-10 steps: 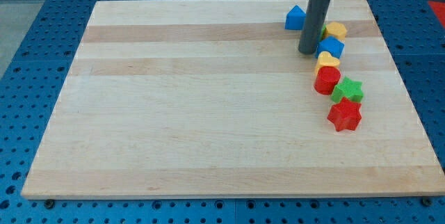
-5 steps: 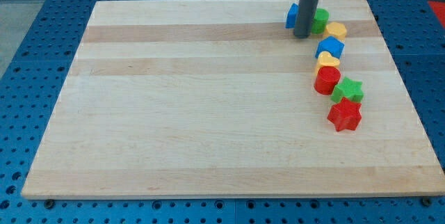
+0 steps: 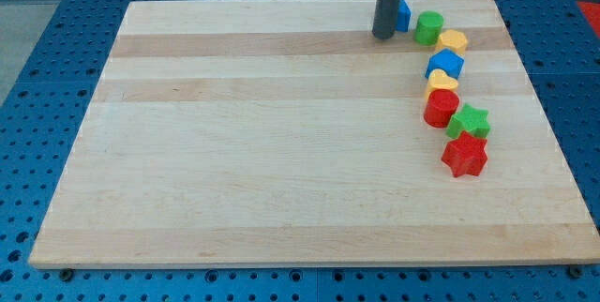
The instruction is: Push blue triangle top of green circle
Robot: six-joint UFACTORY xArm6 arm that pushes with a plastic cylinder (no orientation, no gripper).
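Observation:
The blue triangle point(image 3: 403, 15) lies near the board's top edge, mostly hidden behind my rod. The green circle point(image 3: 428, 28) stands just to its right and slightly lower, a small gap between them. My tip point(image 3: 382, 36) rests on the board at the blue triangle's left side, touching or nearly touching it.
Below the green circle, blocks run down the right side: a yellow block point(image 3: 454, 41), a blue cube point(image 3: 446, 63), a yellow block point(image 3: 442, 82), a red cylinder point(image 3: 441, 108), a green star point(image 3: 469, 120) and a red star point(image 3: 465, 156). The wooden board point(image 3: 281, 152) lies on a blue pegboard table.
My tip has moved up and to the left, from between the blue triangle and the blue cube to the triangle's left side. The blue triangle has shifted up a little; the other blocks have stayed put.

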